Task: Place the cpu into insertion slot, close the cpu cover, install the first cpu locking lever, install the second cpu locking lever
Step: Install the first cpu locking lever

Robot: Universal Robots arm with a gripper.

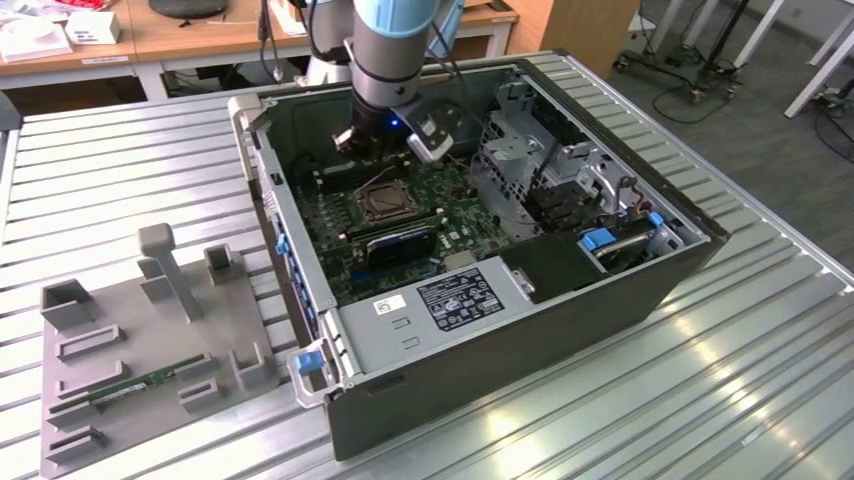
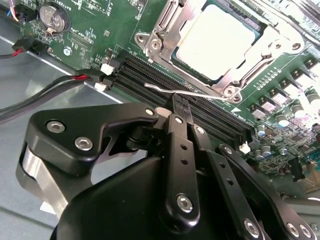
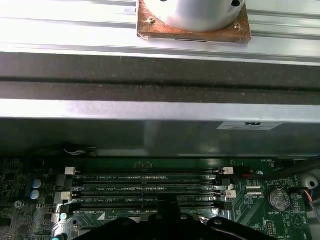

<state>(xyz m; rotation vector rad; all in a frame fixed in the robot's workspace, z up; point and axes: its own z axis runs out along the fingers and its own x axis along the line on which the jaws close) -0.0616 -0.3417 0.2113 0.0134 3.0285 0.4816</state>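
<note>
- Exterior view: the arm reaches down into the open computer case [image 1: 561,300], its gripper [image 1: 380,150] low over the motherboard [image 1: 400,215], at about 12 o'clock from the cpu socket [image 1: 379,202].
- Second wrist view: the cpu [image 2: 216,41] lies flat in the socket, the cpu cover [image 2: 172,30] down around it.
- Gripper [image 2: 177,102] fingers [image 2: 181,145] are pressed together, holding nothing, with a thin wire locking lever [image 2: 170,90] close by them.
- The lever runs just beside the black memory slots [image 2: 200,112].
- First wrist view: the case wall [image 3: 160,135] stands close beyond the memory slots [image 3: 150,190], leaving a narrow strip of board.
</note>
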